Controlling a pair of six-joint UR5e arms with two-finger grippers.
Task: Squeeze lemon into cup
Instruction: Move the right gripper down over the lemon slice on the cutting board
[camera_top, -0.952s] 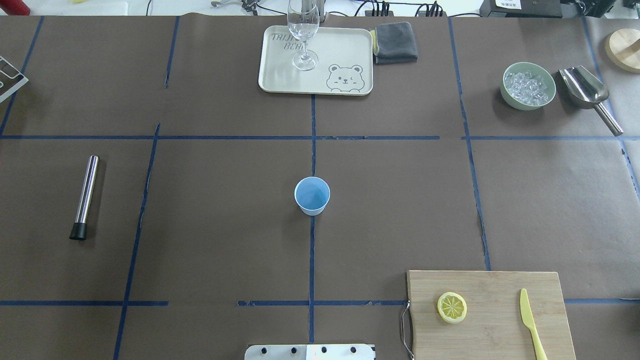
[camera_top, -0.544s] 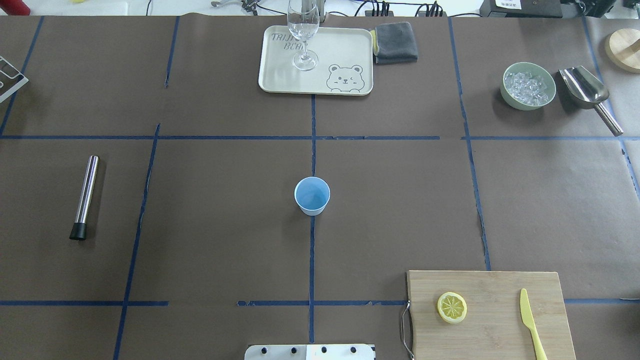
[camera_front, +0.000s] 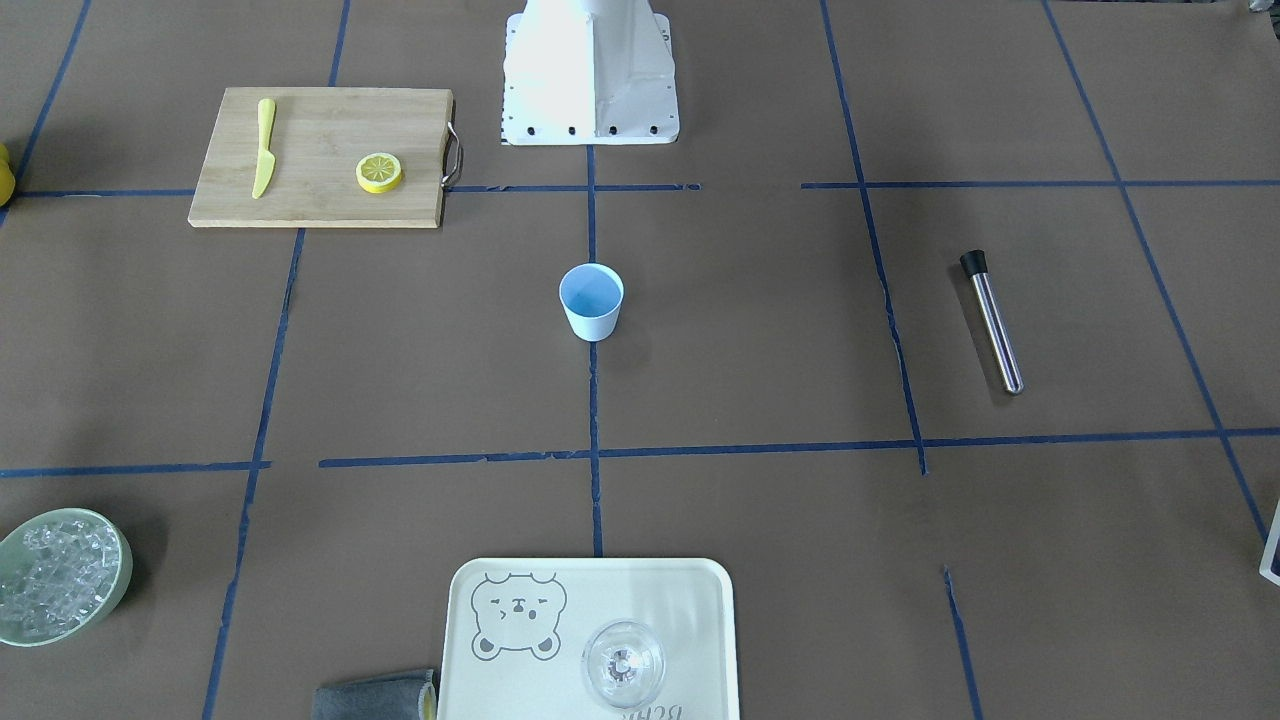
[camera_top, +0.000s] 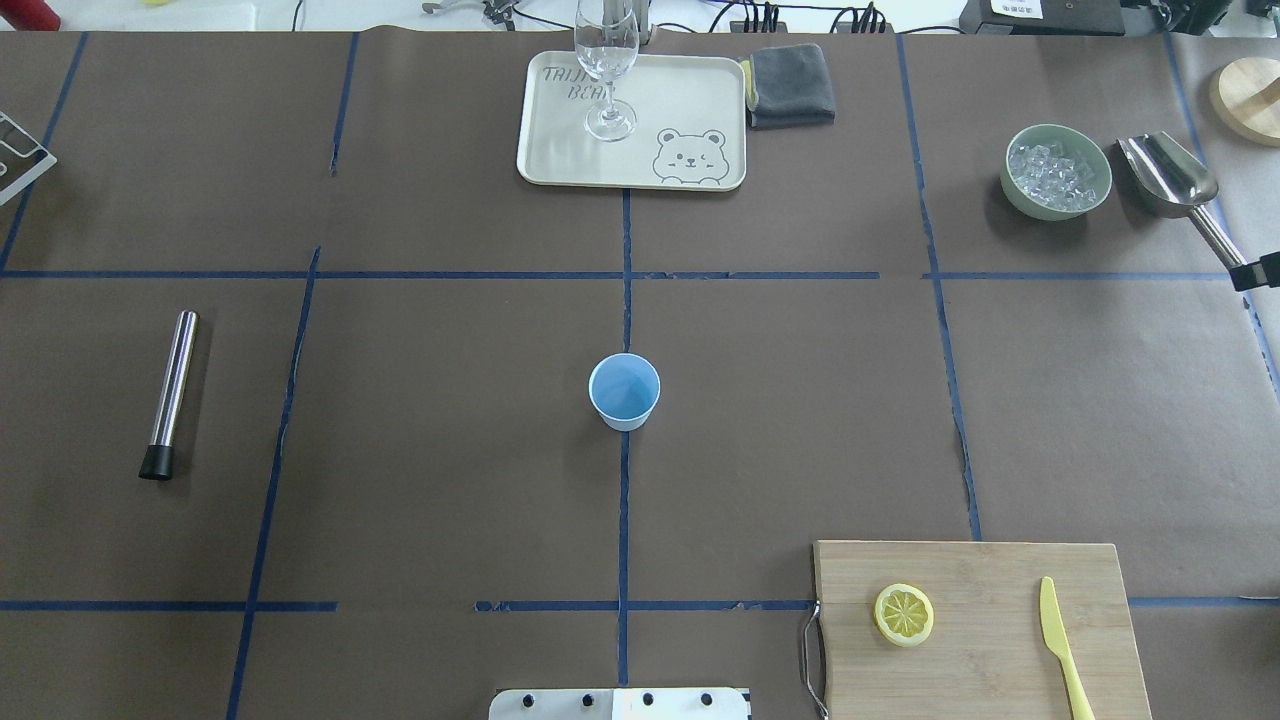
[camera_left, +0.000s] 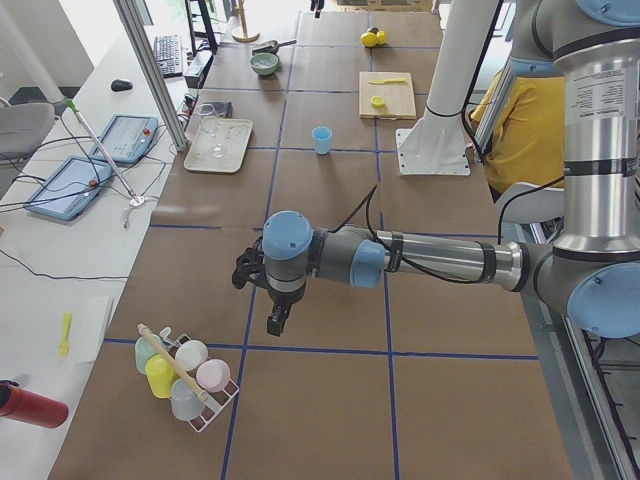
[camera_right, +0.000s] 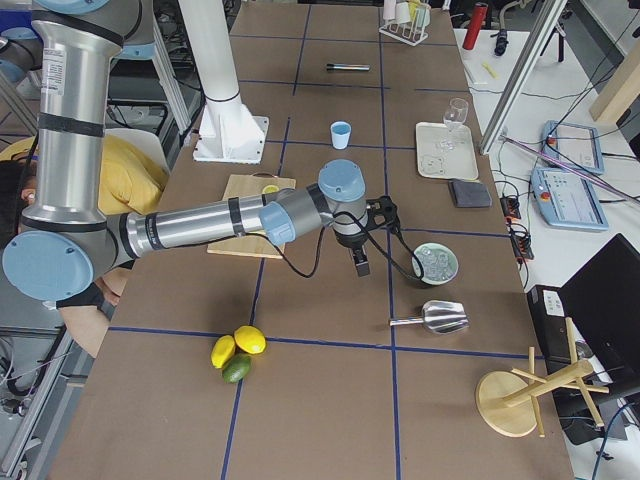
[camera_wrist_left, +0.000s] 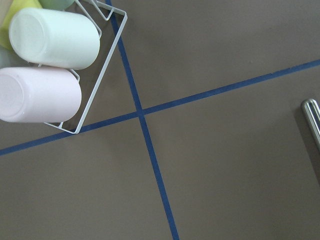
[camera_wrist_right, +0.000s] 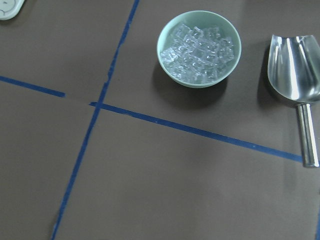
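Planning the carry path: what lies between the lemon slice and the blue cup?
Nothing stands there. In the overhead view, past the corner of the cutting board, only bare brown table paper separates the lemon slice from the cup.

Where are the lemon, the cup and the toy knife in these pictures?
lemon (camera_top: 904, 615), overhead exterior view, centre of cut face.
cup (camera_top: 624, 390), overhead exterior view, inside bottom.
toy knife (camera_top: 1050, 612), overhead exterior view, blade.

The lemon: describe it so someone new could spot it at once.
Look for the wooden cutting board near the robot's base, on its right. Two yellow things lie on it; the lemon is the round slice with spoke-like lines, not the long knife.
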